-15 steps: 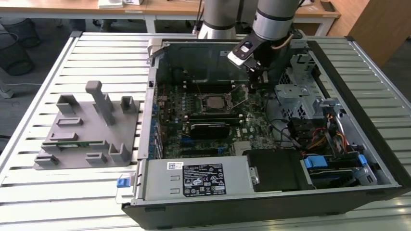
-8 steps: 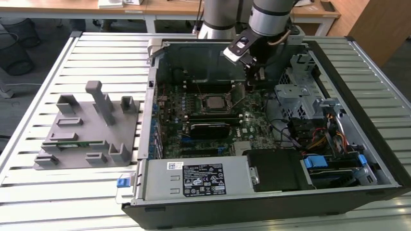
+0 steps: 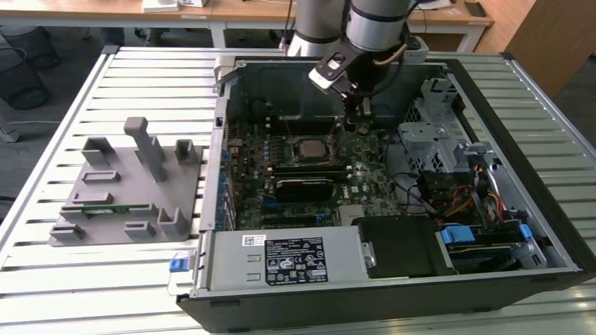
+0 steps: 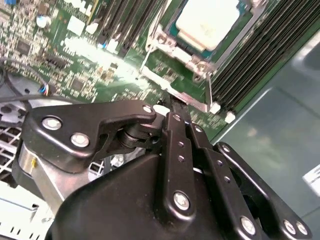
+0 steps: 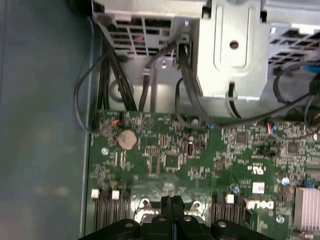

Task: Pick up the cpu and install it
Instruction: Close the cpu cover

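The cpu [image 4: 207, 20], pale metal top upward, lies inside the metal-framed socket [image 4: 167, 50] on the green motherboard [image 5: 170, 160]; in the exterior view it appears as a light square [image 3: 310, 148] near the middle of the board, within the open computer case [image 3: 521, 230]. A thin retention lever [image 4: 197, 92] runs along the socket edge nearest the arm; whether it is latched cannot be told. The gripper [image 4: 172, 103] stands just beside that edge, apart from the cpu and holding nothing, its black fingers [image 4: 177, 145] pressed together into one narrow tip. The first wrist view shows the same closed tip [image 5: 172, 201] low over the board between two banks of memory slots [image 5: 107, 215]. In the exterior view the gripper [image 3: 356, 124] hangs to the exterior view's right of the cpu. A grey fixture [image 3: 121, 188] rests on the slatted worktop [image 3: 139, 70] beside the case. Judgement: picking up and placing are done; the step in hand is securing the chip at the socket. Work here calls for small, low-force motion, since frame, lever and slots crowd the tip
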Motion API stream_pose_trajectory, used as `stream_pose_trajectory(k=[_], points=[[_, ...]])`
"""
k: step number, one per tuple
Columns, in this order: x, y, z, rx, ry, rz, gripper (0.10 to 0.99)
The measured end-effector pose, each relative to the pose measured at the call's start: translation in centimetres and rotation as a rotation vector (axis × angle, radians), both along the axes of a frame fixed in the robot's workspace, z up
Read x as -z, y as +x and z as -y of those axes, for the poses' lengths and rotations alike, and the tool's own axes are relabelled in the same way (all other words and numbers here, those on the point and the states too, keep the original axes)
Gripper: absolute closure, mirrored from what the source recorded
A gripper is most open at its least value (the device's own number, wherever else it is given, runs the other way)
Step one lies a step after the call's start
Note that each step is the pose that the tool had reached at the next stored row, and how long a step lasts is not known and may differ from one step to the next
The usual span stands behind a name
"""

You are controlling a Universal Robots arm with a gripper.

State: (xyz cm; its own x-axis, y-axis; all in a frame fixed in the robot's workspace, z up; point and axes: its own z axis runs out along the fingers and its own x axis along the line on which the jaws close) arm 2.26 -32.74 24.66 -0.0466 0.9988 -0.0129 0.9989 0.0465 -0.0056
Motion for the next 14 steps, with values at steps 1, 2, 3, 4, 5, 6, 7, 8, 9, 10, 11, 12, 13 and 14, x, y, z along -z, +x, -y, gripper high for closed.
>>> stream_pose_trajectory(k=[1, 2, 3, 4, 5, 6, 7, 8, 9, 10, 11, 12, 13, 14], points=[[0.01, -0.25, 0.00, 0.000, 0.000, 0.0001, 0.980], [0.02, -0.51, 0.00, 0.000, 0.000, 0.0001, 0.980], [0.03, -0.70, 0.00, 0.000, 0.000, 0.0001, 0.980], [0.04, -0.85, 0.00, 0.000, 0.000, 0.0000, 0.980], [0.05, -0.94, 0.00, 0.000, 0.000, 0.0000, 0.980], [0.06, -0.98, 0.00, 0.000, 0.000, -0.0001, 0.980], [0.07, -1.01, 0.00, 0.000, 0.000, -0.0001, 0.980], [0.09, -1.04, 0.00, 0.000, 0.000, 0.0000, 0.980], [0.12, -1.10, 0.00, 0.000, 0.000, 0.0000, 0.980], [0.14, -1.19, -0.01, 0.000, 0.000, 0.0001, 0.980], [0.15, -1.28, 0.00, 0.000, 0.000, 0.0000, 0.980], [0.18, -1.36, 0.00, 0.000, 0.000, 0.0001, 0.980], [0.20, -1.44, 0.00, 0.000, 0.000, 0.0000, 0.980], [0.24, -1.52, 0.00, 0.000, 0.000, 0.0001, 0.980]])
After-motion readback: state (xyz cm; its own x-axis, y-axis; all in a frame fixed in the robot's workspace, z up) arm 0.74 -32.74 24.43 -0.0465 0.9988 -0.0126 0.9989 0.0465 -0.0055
